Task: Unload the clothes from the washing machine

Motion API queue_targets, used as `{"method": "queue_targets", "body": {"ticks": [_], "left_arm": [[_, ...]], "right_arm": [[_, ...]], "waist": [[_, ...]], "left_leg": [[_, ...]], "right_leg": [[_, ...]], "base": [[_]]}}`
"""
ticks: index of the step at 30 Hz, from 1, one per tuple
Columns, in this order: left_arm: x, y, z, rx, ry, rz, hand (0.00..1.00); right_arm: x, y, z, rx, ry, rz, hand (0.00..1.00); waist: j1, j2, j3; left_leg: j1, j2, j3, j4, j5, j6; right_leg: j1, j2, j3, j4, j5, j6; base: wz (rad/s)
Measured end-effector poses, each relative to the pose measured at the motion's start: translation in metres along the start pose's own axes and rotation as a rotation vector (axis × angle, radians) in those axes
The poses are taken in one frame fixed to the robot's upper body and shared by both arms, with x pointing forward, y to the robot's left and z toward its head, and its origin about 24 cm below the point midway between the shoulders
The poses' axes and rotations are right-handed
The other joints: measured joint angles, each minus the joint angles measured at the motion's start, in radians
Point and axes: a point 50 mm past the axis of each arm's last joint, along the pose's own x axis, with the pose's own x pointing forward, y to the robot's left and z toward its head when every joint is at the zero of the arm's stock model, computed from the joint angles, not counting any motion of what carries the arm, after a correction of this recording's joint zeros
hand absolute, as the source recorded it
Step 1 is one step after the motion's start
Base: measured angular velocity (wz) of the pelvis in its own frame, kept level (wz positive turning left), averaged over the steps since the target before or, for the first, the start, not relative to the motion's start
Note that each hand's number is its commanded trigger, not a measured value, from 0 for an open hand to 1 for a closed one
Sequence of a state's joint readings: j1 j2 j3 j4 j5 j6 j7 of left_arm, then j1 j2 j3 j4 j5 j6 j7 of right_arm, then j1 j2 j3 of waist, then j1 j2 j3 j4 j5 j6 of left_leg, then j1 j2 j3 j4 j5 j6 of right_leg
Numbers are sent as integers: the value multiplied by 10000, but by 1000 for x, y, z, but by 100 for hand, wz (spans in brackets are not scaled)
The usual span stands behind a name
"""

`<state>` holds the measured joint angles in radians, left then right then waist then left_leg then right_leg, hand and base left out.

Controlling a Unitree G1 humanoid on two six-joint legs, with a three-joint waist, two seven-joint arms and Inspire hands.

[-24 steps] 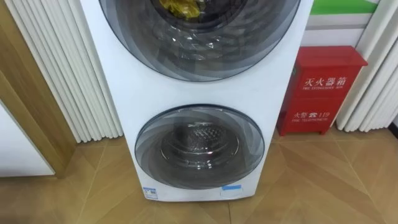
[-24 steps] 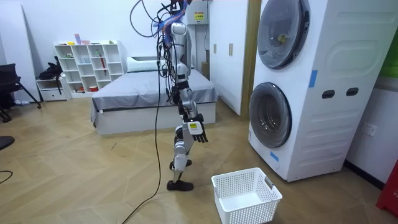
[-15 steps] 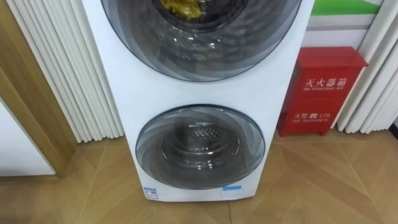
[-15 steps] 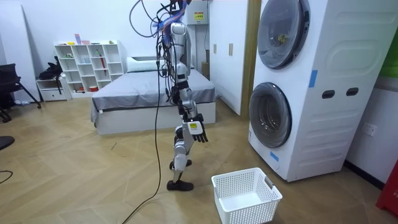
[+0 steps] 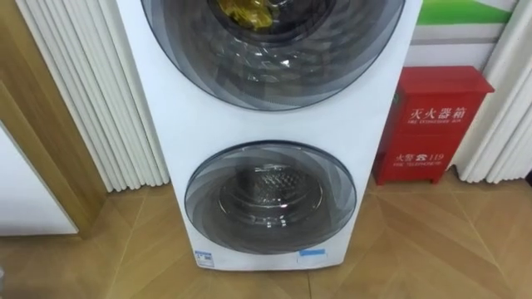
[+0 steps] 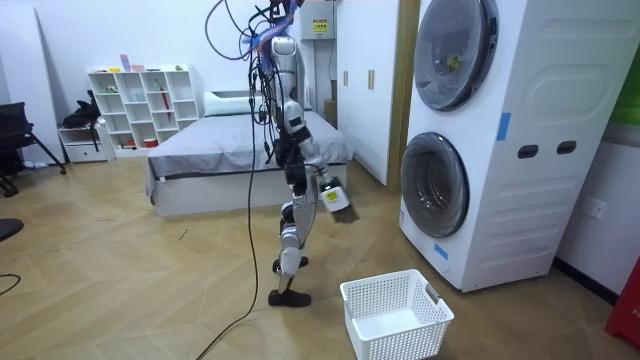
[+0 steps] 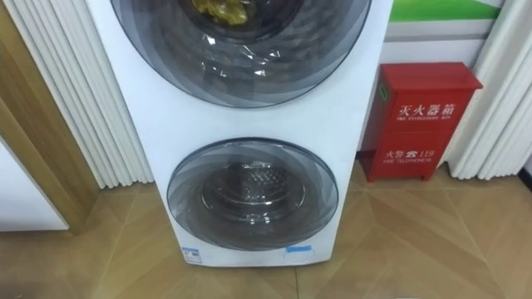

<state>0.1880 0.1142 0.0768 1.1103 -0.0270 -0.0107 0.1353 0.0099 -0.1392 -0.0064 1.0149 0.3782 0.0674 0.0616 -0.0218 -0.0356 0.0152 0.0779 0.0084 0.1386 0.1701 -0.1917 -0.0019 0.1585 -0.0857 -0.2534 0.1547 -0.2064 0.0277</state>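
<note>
The clothes (image 5: 243, 10), a crumpled yellow bundle, lie inside the upper drum of the stacked washing machine (image 5: 179, 124), behind its closed round upper door (image 5: 274, 62). As soft, light cloth they will likely sag and slip, so pinching a bunched fold should hold best once that door is open. The robot stands well apart from the machine, near a white basket (image 6: 395, 315) on the floor. Its right hand (image 6: 336, 196) is held forward, but the room view does not show whether its fingers are apart or curled.

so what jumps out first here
A tall white washer with two round doors, both shut, and a yellow cloth behind the upper one. A red cabinet stands on the floor to its right, and a white basket sits on the floor in front.
</note>
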Motion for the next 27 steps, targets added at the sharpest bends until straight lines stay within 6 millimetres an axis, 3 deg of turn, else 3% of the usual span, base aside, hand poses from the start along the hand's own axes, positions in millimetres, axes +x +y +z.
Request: {"method": "queue_targets", "body": {"ticks": [1,2,4,5,7,10,17,21,24,27], "left_arm": [[1,2,2,36,-34,21,0],[1,3,4,57,-91,11,0],[2,9,7,157,-126,58,0],[2,9,7,264,-115,76,0],[3,12,6,424,31,151,0],[3,14,5,649,229,190,0],[2,17,3,939,490,283,0],[1,21,-2,1631,671,424,0],[0,27,-1,1968,584,575,0],[0,29,-3,2134,716,509,0]], "right_arm": [[4,5,30,95,-841,10,0],[5,7,45,107,-1269,18,0],[1,14,102,202,-3020,59,0],[-1,15,116,283,-3470,51,0],[-16,18,166,303,-5127,-123,0],[-35,31,216,200,-6733,5,0],[-63,42,273,417,-8249,94,0],[-78,35,296,287,-8915,-315,0],[-89,32,311,445,-9359,-468,0],[-96,31,321,422,-9623,-569,0]], "waist": [[1,-62,23],[9,-58,19],[42,-163,-28],[65,-187,-30],[263,-264,-78],[406,-306,-100],[818,-411,-172],[892,-506,-216],[1121,-658,-180],[1098,-673,-157]], "left_leg": [[-12,-5,-17,63,-4,9],[-40,-2,-33,110,-16,23],[-161,-12,-141,188,-21,29],[-185,-16,-177,200,-19,30],[-188,-24,-215,221,-18,31],[-212,-30,-266,265,-18,31],[-282,-33,-294,167,-17,32],[-166,-30,-599,147,-14,35],[-76,-18,-632,145,-14,35],[10,-6,-1188,98,-13,34]], "right_leg": [[-26,-8,-27,-1,2,3],[-47,-8,-60,-8,2,3],[-70,-8,-172,-19,2,4],[-28,-8,-205,-16,5,8],[-22,-8,-238,-6,10,12],[-45,-2,-255,-13,12,13],[-119,-2,-275,3,14,15],[-77,-2,-515,189,14,14],[7,8,-520,185,14,15],[16,25,-641,437,13,14]], "base": [[6],[11],[16],[15],[7],[5],[1],[15],[1],[11]]}}
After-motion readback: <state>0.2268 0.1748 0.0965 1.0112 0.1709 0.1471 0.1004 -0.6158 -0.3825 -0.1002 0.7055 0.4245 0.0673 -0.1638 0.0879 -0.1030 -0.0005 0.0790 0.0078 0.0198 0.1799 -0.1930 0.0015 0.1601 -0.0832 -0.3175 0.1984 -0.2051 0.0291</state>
